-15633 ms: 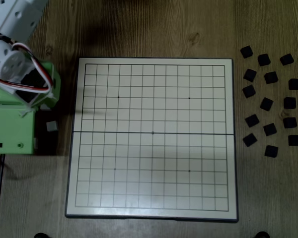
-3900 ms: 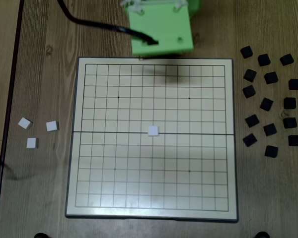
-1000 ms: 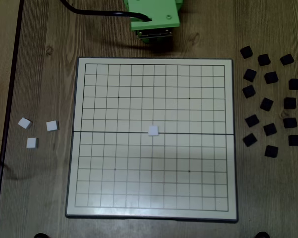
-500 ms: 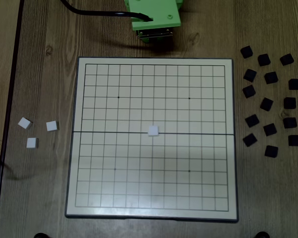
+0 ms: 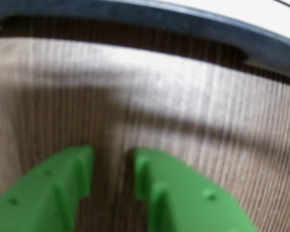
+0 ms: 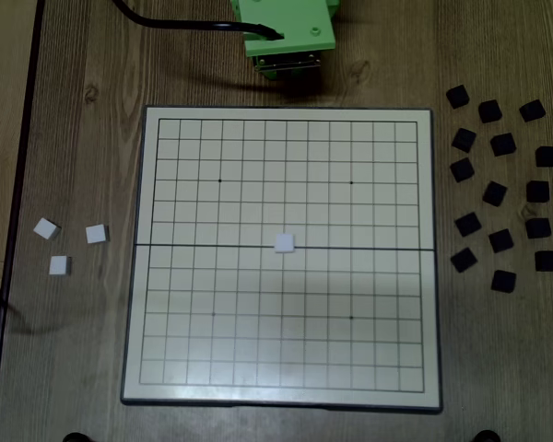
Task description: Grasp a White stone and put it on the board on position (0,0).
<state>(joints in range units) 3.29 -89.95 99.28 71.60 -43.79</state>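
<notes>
Matt wood-grain table (image 6: pixel 83 368), smooth cream board (image 6: pixel 369 350) with a dark glossy-looking rim, matt white stone (image 6: pixel 284 243), matt black pieces (image 6: pixel 500 239), green plastic gripper (image 5: pixel 114 166) with a moulded, faintly ridged surface

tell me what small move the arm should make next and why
Probably none beyond settling at rest. The White stone already sits on the board at its centre crossing on the middle seam, and the gripper is empty, fingers slightly apart, over bare table beyond the board's top edge. Three more white tiles lie left of the board.

Four white stones (image 6: pixel 284 242), fifteen black pieces (image 6: pixel 502 145), one board (image 6: pixel 147 276).
</notes>
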